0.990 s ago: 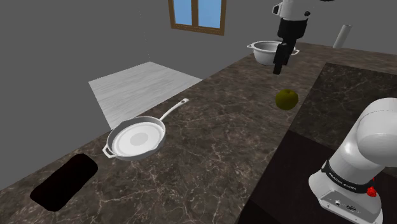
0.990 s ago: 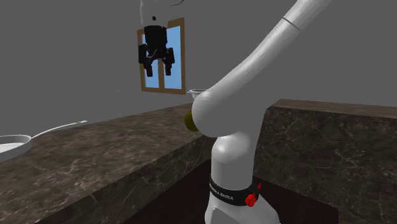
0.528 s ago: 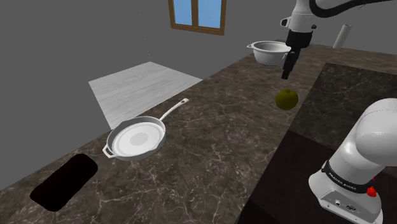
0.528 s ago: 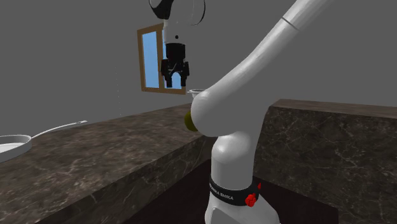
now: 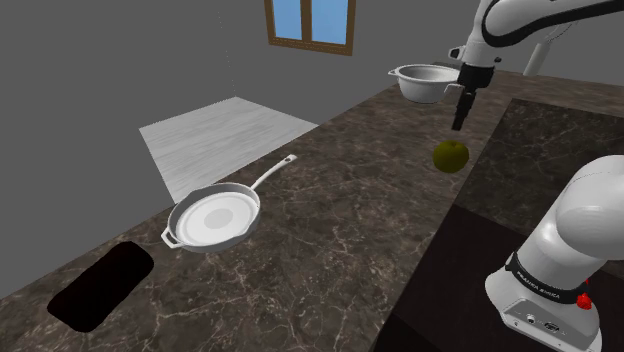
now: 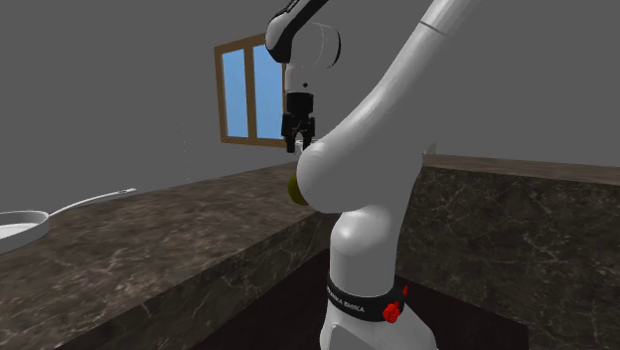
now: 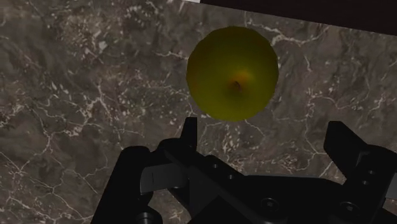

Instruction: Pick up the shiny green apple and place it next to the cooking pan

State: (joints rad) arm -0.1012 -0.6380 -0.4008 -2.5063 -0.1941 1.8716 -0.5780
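A yellow-green apple rests on the dark marble counter near its edge by the stand; a sliver of it peeks out from behind the arm. In the wrist view the apple lies below and just ahead of the fingertips, stem dimple up. My black gripper hangs a short way above the apple, slightly beyond it, fingers open and empty. It shows at the window's right edge too. The white frying pan sits far off toward the shoulder view's left, handle pointing to the back.
A white pot with two handles stands at the counter's far end behind the gripper. A flat dark object lies on the counter at the near left. A raised marble ledge runs on the right. The stand's base is at lower right.
The gripper has swung toward the shoulder view's right and come down, from high over the counter to just above the apple. The apple and pan have not moved.
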